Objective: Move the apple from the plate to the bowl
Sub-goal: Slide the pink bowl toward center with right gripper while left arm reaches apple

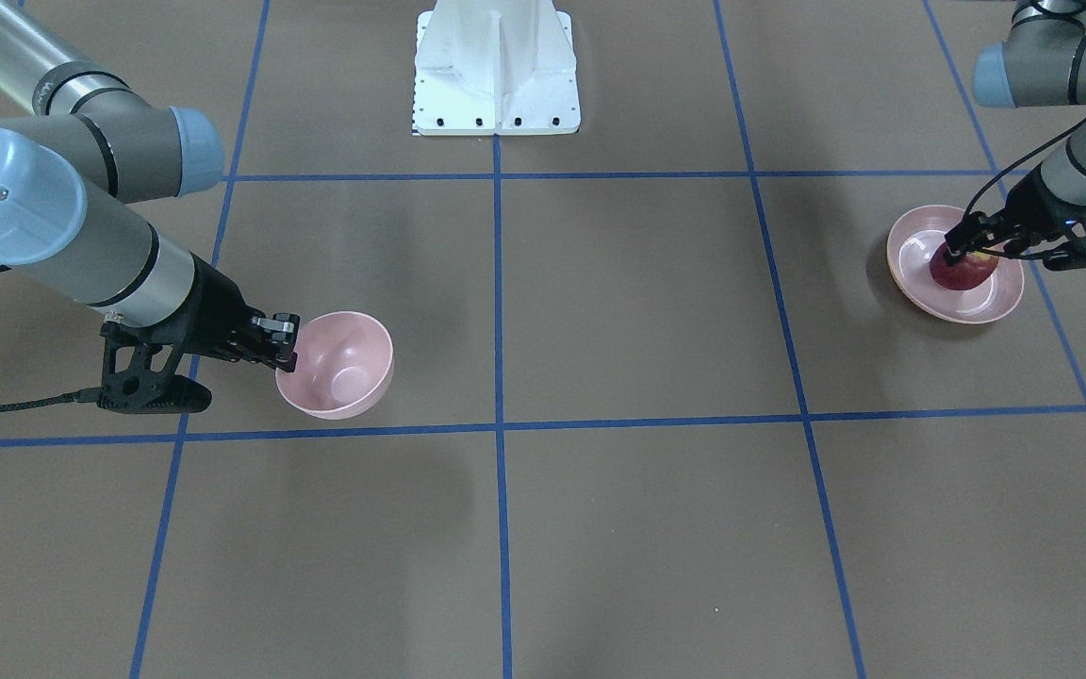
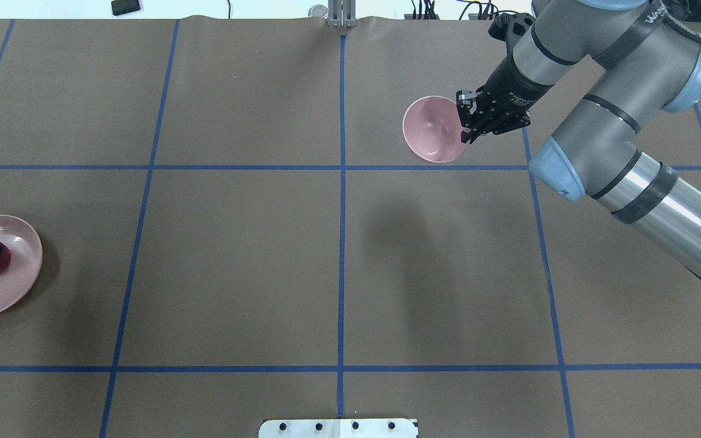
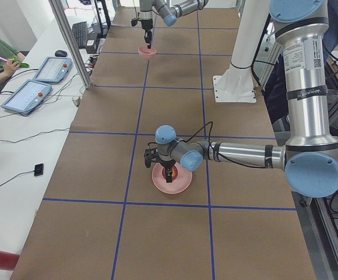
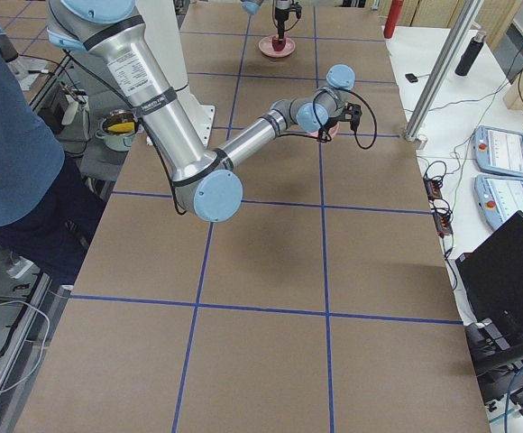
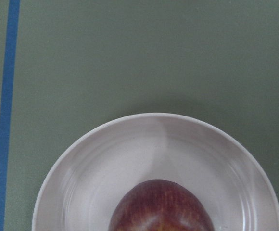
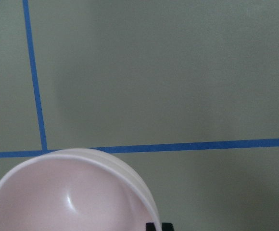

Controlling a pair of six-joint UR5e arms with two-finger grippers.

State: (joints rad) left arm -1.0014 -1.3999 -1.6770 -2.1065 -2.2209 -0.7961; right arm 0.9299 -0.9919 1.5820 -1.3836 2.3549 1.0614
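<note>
The dark red apple (image 1: 962, 272) lies on the pale pink plate (image 1: 911, 273) at the table's end on my left. My left gripper (image 1: 956, 251) is just over the apple, fingers wide open, not yet shut on it. The apple still rests on the plate. In the left wrist view the apple (image 5: 161, 207) fills the bottom centre above the plate (image 5: 106, 163). The pink bowl (image 1: 340, 363) is held in the air on my right side. My right gripper (image 1: 284, 344) is shut on the bowl's rim. In the right wrist view its fingertips (image 6: 154, 225) pinch the bowl (image 6: 57, 197) at the rim.
The white robot base (image 1: 496, 66) stands at the table's near middle edge. Blue tape lines (image 1: 498, 424) divide the brown table into squares. Operators and tablets (image 3: 41, 70) are beside the table in the side views.
</note>
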